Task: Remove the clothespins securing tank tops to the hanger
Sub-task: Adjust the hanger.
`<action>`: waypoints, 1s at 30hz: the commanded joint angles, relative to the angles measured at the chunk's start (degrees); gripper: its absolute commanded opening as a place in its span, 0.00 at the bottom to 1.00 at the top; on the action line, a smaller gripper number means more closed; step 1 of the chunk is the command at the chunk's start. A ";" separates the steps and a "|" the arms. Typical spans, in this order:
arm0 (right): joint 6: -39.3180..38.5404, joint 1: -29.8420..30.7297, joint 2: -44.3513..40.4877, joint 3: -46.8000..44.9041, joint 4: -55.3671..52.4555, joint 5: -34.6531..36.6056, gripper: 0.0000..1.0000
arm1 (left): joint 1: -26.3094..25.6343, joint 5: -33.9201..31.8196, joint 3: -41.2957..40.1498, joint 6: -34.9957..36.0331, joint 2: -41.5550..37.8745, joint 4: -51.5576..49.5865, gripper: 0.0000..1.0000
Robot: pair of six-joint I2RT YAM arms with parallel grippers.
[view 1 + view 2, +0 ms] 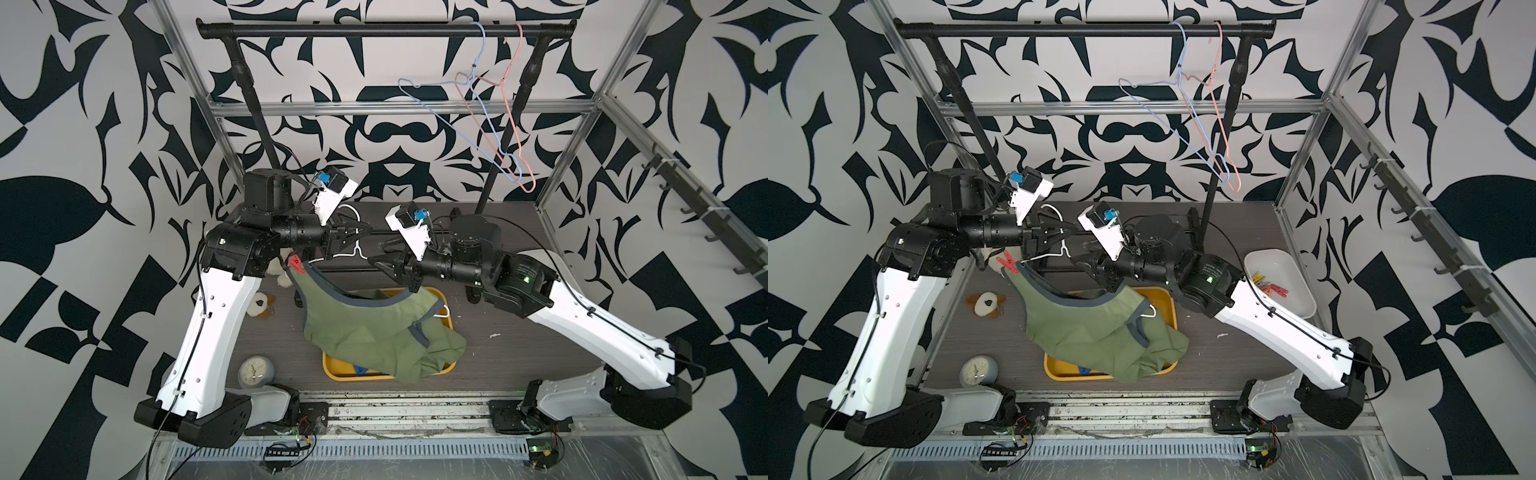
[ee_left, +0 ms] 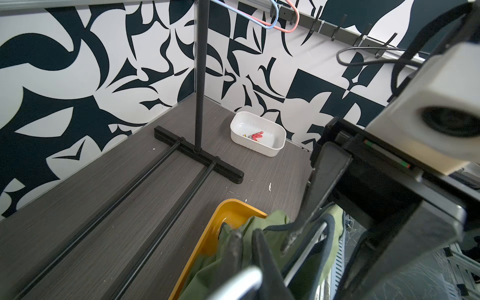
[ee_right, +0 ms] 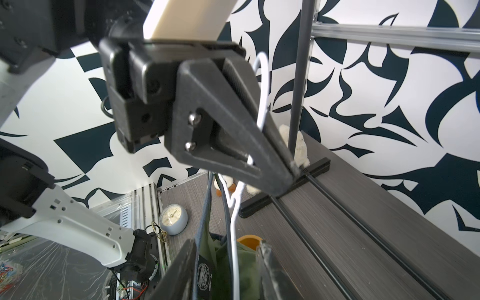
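Now | left gripper (image 1: 361, 232) clamps hanger (image 3: 234, 259), red clothespin (image 1: 296, 264) near | right gripper (image 3: 227, 249) parted astride tank top (image 1: 374, 328)

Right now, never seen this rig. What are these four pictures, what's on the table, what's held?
Two robot arms with two-finger grippers work over a table. Both top views come from one overhead camera head; the other two pictures come from a camera on each wrist. The left gripper is shut on a white hanger carrying an olive-green tank top, which droops into a yellow tray. A red clothespin is clipped at its shoulder. The right gripper is open, jaws either side of the hanger wire, holding nothing. Also on the table: a white bin with loose clothespins, a small clock, and a rail stand bearing two empty hangers.
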 commanded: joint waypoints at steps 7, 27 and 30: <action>-0.47 0.07 3.70 3.51 -1.41 -2.04 0.40 | -0.17 2.47 0.07 -0.72 -1.20 0.22 0.12; -2.19 0.07 3.03 0.47 0.57 -0.51 0.00 | -0.18 4.17 -0.66 0.60 -3.01 -1.19 0.20; -3.13 0.07 2.11 -0.63 1.08 -0.30 0.00 | -0.19 2.93 0.81 3.19 -2.96 -3.48 0.29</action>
